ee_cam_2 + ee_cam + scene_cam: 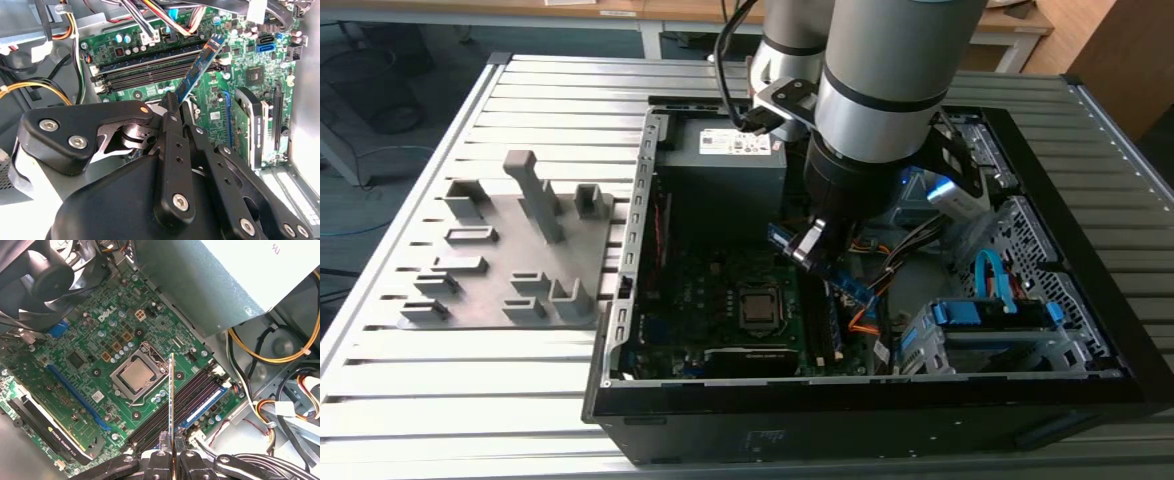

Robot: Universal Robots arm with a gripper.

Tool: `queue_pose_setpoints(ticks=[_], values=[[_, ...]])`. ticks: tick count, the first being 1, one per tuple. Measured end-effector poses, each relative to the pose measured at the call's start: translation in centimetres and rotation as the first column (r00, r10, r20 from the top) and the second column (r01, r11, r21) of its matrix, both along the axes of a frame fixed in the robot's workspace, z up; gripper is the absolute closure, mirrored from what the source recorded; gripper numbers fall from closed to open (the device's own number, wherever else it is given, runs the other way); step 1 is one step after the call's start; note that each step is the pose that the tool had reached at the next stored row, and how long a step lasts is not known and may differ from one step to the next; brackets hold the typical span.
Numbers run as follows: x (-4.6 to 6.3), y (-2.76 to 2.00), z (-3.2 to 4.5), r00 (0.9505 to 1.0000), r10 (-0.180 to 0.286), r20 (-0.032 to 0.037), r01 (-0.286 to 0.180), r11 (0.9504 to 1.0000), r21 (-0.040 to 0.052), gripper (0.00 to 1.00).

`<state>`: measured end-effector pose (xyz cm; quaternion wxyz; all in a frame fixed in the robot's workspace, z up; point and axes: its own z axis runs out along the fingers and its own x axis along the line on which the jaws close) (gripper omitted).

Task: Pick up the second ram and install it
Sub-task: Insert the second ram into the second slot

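The pincer (172, 454) is clenched around the middle of the second ram (172, 405). The stick juts out over the motherboard (90, 385), above the memory slots (200, 386) beside the processor socket (137, 375). Bundled cables (260, 406) crowd the slots' end, near the power supply (225, 280). The grey holder block (520, 250) stands on the bench (454, 390), outside the case (854, 415).

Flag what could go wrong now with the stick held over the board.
The gripper pinches the second ram near its middle, so it may pivot or slip. The stick sits angled to the memory slots, and pressing down like this could miss them. Loose cables near the slots might snag.
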<state>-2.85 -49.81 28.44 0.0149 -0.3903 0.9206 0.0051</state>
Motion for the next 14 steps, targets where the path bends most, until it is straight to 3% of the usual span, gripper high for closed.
queue_pose_setpoints(ticks=[14], values=[[0.00, 0.00, 0.00, 0.9995, -0.033, 0.0000, 0.033, 0.9995, -0.0001, 0.86]])
